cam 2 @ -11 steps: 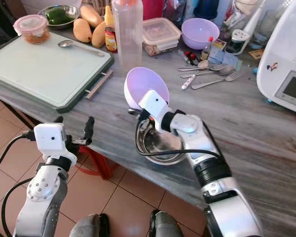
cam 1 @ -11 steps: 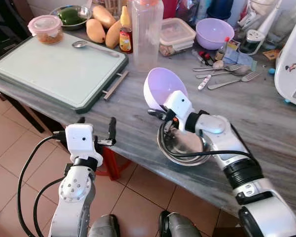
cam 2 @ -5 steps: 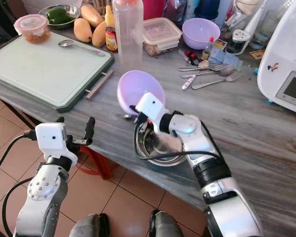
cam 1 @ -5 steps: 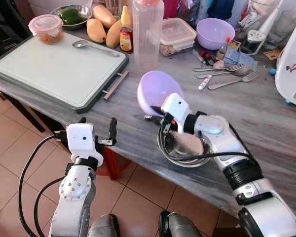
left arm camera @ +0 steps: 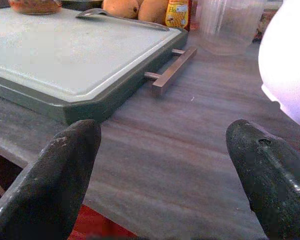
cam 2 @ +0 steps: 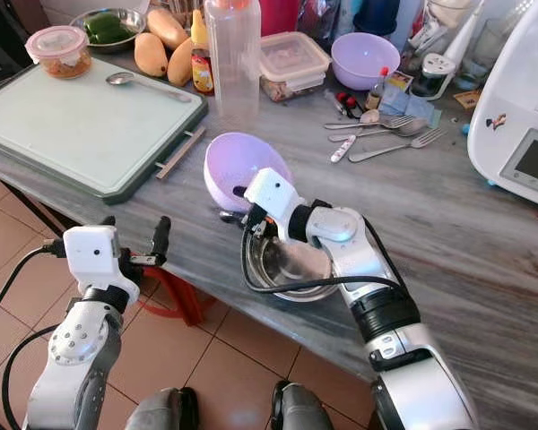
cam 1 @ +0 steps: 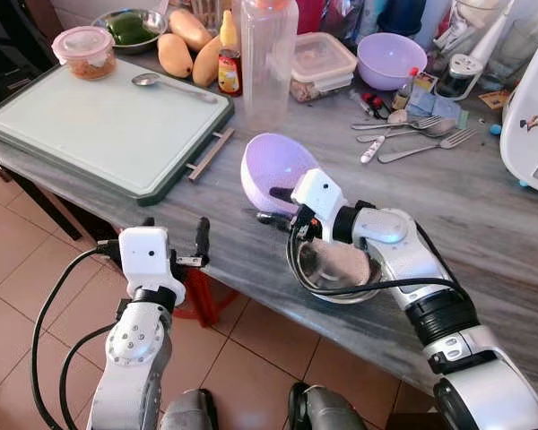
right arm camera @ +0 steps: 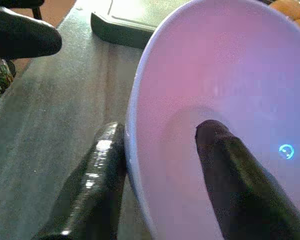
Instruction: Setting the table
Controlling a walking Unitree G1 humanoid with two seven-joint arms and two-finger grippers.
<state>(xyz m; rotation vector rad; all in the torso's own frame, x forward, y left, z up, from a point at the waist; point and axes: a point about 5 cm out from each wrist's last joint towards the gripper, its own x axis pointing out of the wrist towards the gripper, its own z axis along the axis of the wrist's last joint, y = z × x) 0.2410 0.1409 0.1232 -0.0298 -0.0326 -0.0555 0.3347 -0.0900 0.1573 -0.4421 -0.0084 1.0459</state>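
Note:
My right gripper (cam 1: pixel 276 204) is shut on the rim of a lilac plastic bowl (cam 1: pixel 273 167), one finger inside and one outside (right arm camera: pixel 92 185). The bowl (cam 2: pixel 236 165) is tilted just above the grey marble counter (cam 1: pixel 484 206), left of a steel bowl (cam 1: pixel 334 269) under my right forearm. My left gripper (cam 1: pixel 172 231) stands open at the counter's front edge, below the green cutting board (cam 1: pixel 108 125), with nothing between its fingers (left arm camera: pixel 65 170). A second lilac bowl (cam 1: pixel 390 57) and loose forks and spoons (cam 1: pixel 412 134) lie at the back right.
A tall clear jug (cam 1: pixel 267 58), sauce bottle (cam 1: pixel 228 63), mangoes (cam 1: pixel 184 45), lidded containers (cam 1: pixel 321 61) and a spoon (cam 1: pixel 161 82) on the board crowd the back. A white appliance (cam 1: pixel 533 116) stands far right. Tiled floor lies below the counter edge.
My right gripper has carried the lilac bowl leftward, and its opening has turned more upward. The left arm has barely moved.

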